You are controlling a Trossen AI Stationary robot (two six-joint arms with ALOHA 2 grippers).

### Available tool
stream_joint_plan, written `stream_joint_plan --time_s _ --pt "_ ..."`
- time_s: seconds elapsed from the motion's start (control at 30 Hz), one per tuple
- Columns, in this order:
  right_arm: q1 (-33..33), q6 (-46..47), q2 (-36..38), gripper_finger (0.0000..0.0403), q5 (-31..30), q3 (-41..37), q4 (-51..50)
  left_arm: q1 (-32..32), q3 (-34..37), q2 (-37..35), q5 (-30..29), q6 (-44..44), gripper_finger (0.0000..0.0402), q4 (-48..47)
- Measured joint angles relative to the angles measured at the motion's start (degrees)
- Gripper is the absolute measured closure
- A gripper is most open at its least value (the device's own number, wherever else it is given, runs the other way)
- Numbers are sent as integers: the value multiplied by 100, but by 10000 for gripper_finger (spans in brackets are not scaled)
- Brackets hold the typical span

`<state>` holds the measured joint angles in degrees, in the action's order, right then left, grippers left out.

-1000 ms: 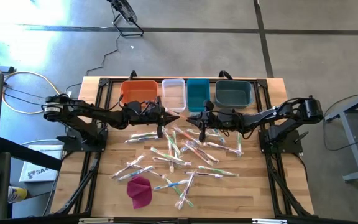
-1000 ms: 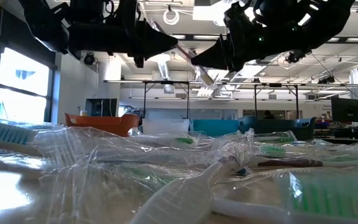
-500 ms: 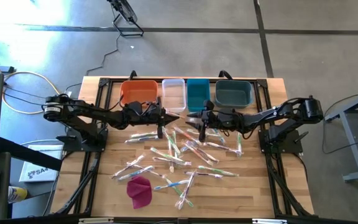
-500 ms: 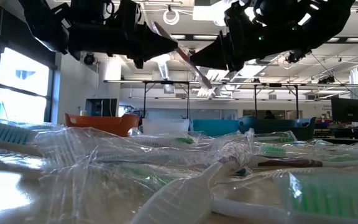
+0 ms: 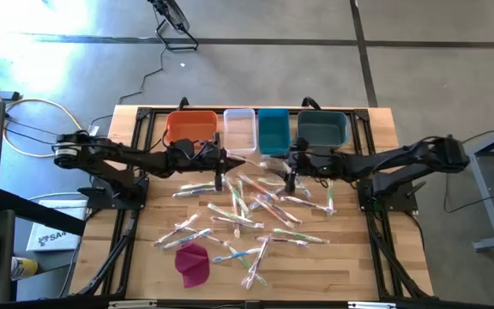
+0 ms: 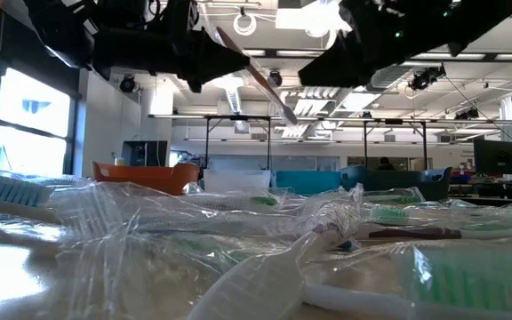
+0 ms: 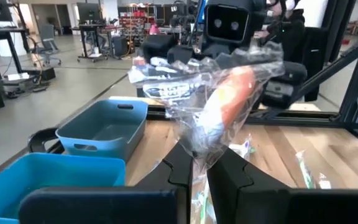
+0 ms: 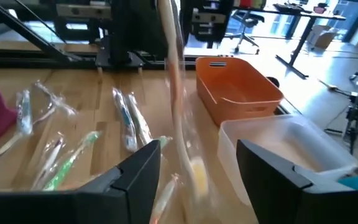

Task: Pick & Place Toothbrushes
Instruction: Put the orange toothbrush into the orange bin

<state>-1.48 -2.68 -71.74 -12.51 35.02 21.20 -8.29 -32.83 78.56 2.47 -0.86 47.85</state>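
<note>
Left gripper [image 7: 194, 171] is clamped on one wrapped, orange-pink-handled toothbrush [image 7: 225, 106], holding it up in the air between both arms, likely so it can be carried to a bin; right gripper [image 8: 191, 168] stands apart just beside it, holding nothing, over the scattered toothbrushes [image 5: 256, 202]

High cam straight above my left gripper [image 5: 226, 163], far. Low cam at tabletop, below it. Wrist cams close, facing each other, sharing held toothbrush [image 7: 219, 109].
</note>
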Motion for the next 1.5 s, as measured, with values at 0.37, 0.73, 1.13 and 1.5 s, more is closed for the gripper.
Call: stream_joint_plan --time_s 0.37,0.73,1.13,1.5 --pt "409 499 1080 220 -238 1 -1052 0 5 -1432 -682 -528 376 -2021" --pt "435 741 930 231 -254 -4 -1258 0 3 -2911 -2097 -536 376 -4154" --pt "433 743 831 231 -258 -4 -1233 0 -1107 -3216 -3462 -245 376 -6507" --pt "433 743 835 231 -258 -4 -1200 -56 -1847 -2666 -3952 699 376 -8171"
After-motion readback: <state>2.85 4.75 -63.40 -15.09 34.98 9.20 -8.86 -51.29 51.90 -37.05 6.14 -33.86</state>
